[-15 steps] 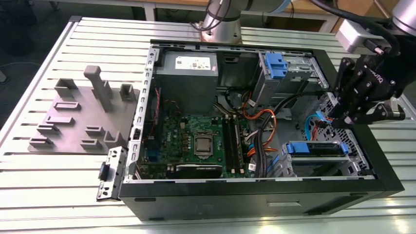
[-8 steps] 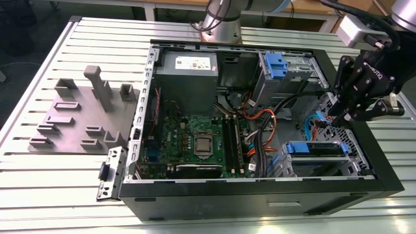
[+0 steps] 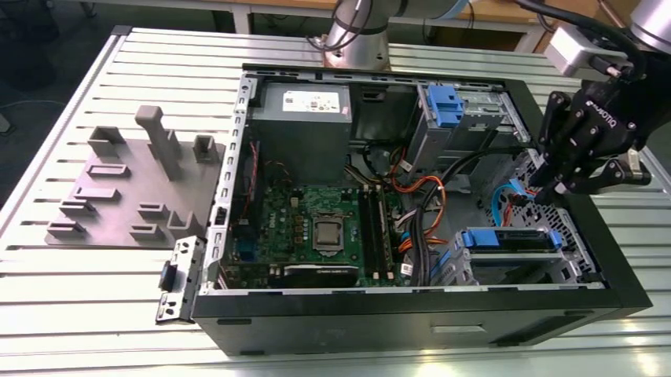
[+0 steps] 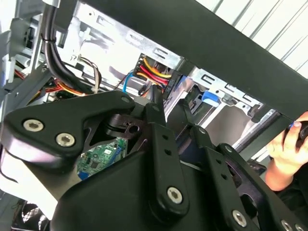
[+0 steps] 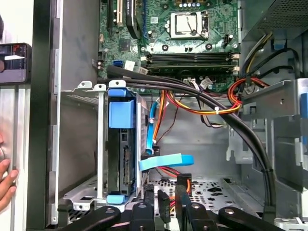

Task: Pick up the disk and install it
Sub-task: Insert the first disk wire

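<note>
The disk [image 5: 126, 161] stands on edge in the metal drive cage [image 5: 102, 144] at the case's front corner, its blue frame tab [image 5: 121, 113] facing out. In the exterior view the disk [image 3: 511, 238] lies in the cage at the lower right of the open computer case [image 3: 419, 302]. My gripper [image 3: 561, 188] hovers inside the case just behind that cage, among the cables. In both wrist views its black fingers [image 5: 149, 195] [image 4: 155, 108] stand slightly apart with nothing between them. The gripper [image 5: 166, 192] is open and apart from the disk.
A blue ribbon cable [image 5: 166, 161] and orange and red wires [image 5: 202, 108] hang beside the cage. The motherboard [image 3: 314, 228] covers part of the case floor, the grey power supply [image 3: 302, 106] sits at the back. A grey fixture plate [image 3: 126, 188] lies outside. A person's hand [image 4: 288, 144] rests at the case edge.
</note>
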Action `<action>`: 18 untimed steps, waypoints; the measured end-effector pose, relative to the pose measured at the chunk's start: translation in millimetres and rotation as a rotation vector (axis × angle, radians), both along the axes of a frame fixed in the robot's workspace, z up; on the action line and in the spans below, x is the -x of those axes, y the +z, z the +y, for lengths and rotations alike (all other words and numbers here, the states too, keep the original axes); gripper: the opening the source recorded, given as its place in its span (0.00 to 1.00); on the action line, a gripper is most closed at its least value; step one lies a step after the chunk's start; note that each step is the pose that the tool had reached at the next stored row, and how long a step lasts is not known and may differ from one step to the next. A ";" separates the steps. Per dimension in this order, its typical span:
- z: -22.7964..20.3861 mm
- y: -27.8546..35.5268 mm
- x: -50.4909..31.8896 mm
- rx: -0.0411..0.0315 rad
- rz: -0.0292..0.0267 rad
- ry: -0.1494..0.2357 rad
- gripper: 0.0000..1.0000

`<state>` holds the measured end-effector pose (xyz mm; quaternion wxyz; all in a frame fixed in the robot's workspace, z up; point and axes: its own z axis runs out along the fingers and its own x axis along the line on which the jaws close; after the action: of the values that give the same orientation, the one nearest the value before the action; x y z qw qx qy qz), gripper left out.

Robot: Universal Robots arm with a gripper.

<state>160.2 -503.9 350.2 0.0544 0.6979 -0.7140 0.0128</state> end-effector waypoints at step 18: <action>3.5 -8.6 -10.1 0.0713 0.0226 0.000 0.31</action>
<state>170.4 -500.4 341.5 0.0873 0.6957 -0.7124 0.0304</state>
